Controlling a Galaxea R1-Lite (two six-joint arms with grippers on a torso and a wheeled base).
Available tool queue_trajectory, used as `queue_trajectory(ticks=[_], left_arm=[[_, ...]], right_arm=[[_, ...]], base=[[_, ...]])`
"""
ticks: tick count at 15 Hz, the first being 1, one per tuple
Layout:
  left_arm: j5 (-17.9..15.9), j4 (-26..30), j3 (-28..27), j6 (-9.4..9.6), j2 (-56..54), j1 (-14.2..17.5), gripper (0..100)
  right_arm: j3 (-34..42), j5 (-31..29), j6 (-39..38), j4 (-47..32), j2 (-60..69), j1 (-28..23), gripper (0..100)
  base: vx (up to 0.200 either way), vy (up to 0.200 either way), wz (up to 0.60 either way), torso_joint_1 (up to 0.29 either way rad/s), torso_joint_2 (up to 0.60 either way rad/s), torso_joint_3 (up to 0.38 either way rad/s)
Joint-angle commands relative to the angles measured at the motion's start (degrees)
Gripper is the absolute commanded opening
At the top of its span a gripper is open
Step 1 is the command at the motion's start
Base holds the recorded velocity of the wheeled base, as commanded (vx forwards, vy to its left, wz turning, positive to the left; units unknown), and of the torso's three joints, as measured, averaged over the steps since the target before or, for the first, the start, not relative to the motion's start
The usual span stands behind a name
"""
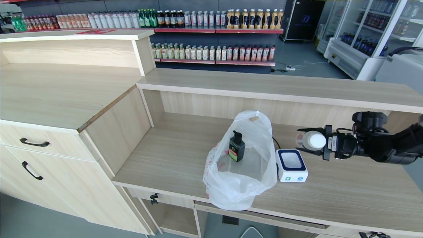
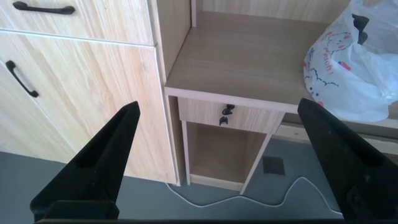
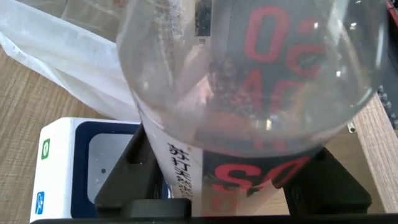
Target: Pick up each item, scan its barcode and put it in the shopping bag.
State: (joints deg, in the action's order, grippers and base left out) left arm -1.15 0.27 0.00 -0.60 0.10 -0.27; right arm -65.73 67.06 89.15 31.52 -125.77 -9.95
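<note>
Wooden counter (image 1: 347,198) was seen before shelves of drinks (image 1: 214,53). On it a white shopping bag (image 1: 231,188) was stood open, with a dark pump bottle (image 1: 236,148) upright inside. A white scanner (image 1: 291,165) was set just beside the bag. A clear bottle (image 1: 315,141) was clamped in the right gripper (image 1: 305,140), above the counter and near the scanner. The left gripper (image 2: 219,106) was spread wide, raised before the counter's front
</note>
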Motion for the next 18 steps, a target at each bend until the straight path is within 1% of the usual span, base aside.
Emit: queue_trajectory(ticks=[1,7,9,18], left_arm=[[0.0,0.0,0.0,-0.02,-0.01,0.0,100],[0.0,0.0,0.0,-0.02,-0.01,0.0,100],[0.0,0.0,0.0,-0.02,-0.01,0.0,100],[0.0,0.0,0.0,-0.02,-0.01,0.0,100]], right_arm=[[-0.45,0.0,-0.03,0.12,-0.97,0.37,0],[-2.12,0.0,0.06,0.29,-2.29,1.25,0],[-2.12,0.0,-0.03,1.87,-2.9,1.51,0],[-2.74,0.0,-0.56,1.79,-3.78,1.86,0]], base=[[0.0,0.0,0.0,0.0,0.0,0.0],[0.0,0.0,0.0,0.0,0.0,0.0],[0.0,0.0,0.0,0.0,0.0,0.0],[0.0,0.0,0.0,0.0,0.0,0.0]])
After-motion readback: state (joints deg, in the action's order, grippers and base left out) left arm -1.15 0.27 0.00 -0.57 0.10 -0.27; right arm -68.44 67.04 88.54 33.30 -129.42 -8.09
